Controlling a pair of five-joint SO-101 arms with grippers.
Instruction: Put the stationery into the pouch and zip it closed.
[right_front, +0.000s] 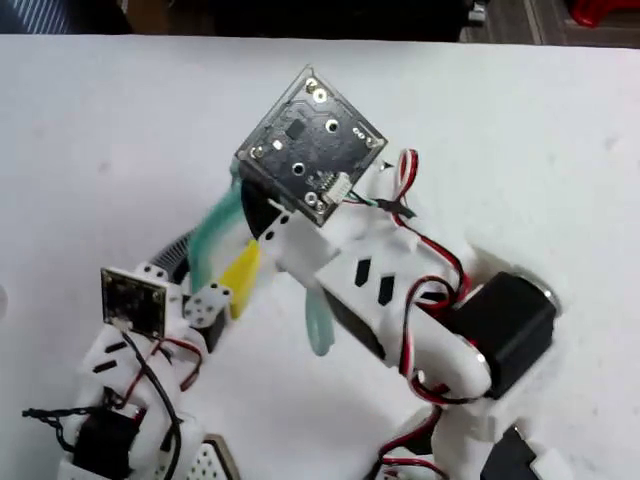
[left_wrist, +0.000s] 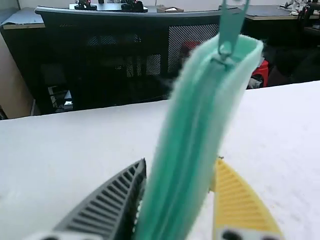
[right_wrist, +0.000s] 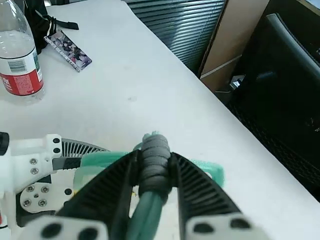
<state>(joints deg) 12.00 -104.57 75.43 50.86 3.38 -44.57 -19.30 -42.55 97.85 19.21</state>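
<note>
Your left gripper (left_wrist: 180, 167) is pinching the pouch (left_wrist: 200, 125) edge-up between black and yellow ribbed plastic, near the middle of the white worktop (left_wrist: 60, 150). Your right gripper (right_wrist: 154, 156) is clamping a grey ridged wrap (right_wrist: 154, 172), apparently the zip's pull. With the slider (left_wrist: 224, 50) sitting at the pouch's end and the soft, fuzzy mint fabric showing no gap, the zipping is looking nearly finished, stationery presumably inside.

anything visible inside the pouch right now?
Nothing visible inside. The green pouch stands on edge, clamped in the left gripper. Its zipper edge and slider face up; the walls hide any contents. The right gripper grips a grey ribbed piece by it.
</note>
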